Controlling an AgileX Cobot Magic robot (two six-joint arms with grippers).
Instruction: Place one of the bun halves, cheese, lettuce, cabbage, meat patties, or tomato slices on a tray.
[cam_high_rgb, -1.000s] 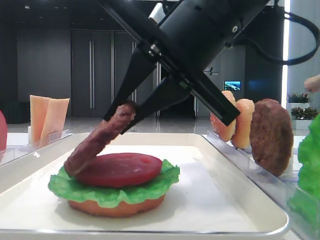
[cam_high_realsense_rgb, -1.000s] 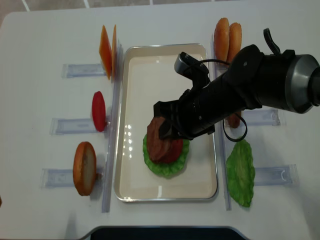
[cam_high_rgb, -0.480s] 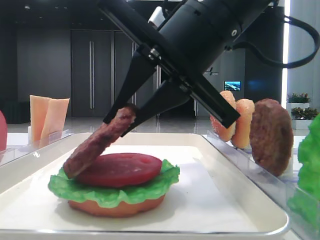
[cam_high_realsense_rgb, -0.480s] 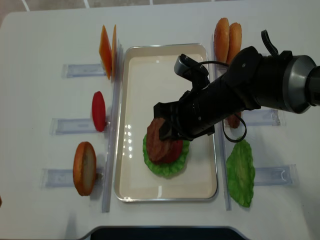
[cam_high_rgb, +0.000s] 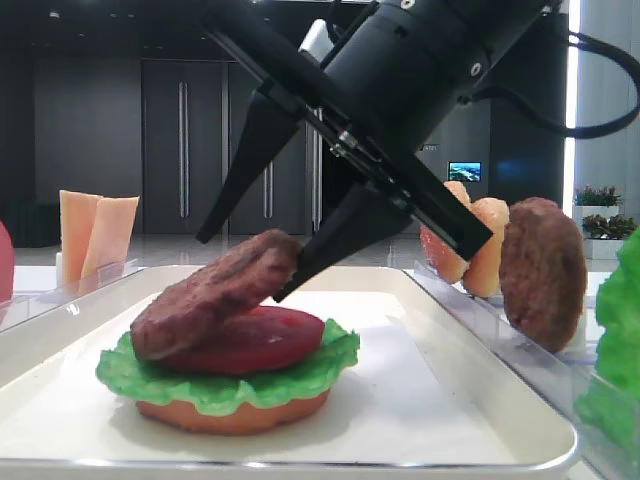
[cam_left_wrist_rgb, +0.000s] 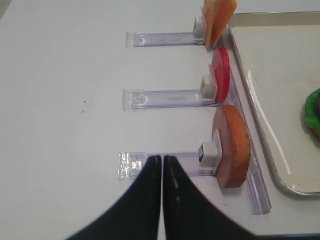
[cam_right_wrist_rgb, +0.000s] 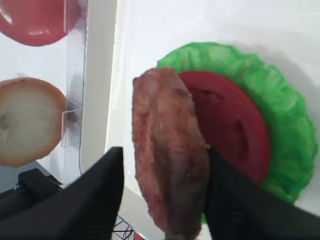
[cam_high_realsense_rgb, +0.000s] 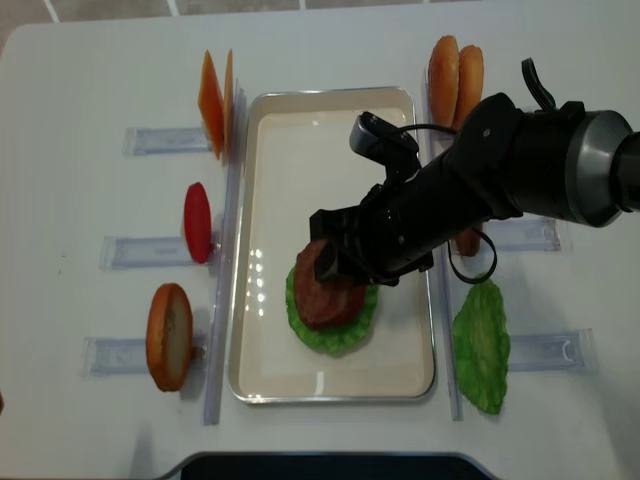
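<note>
The right gripper (cam_high_rgb: 285, 235) stood with its jaws spread either side of a dark brown, grainy round meat patty (cam_high_rgb: 215, 293), apparently just freed. The patty leaned tilted on the glossy red tomato slice (cam_high_rgb: 275, 338) over frilly green lettuce (cam_high_rgb: 330, 365) in the cream-white rectangular tray (cam_high_rgb: 450, 420). This looked like the release step; next, lift clear without dragging it. The left gripper (cam_left_wrist_rgb: 161, 165) was clenched on nothing, outside the tray.

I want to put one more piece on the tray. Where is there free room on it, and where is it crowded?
The tray is bare on its far half, between the cheese rack and the buns. A narrow bare strip lies along the near rim. The middle is crowded: the stack with the patty sits there, with the open right gripper over it.
</note>
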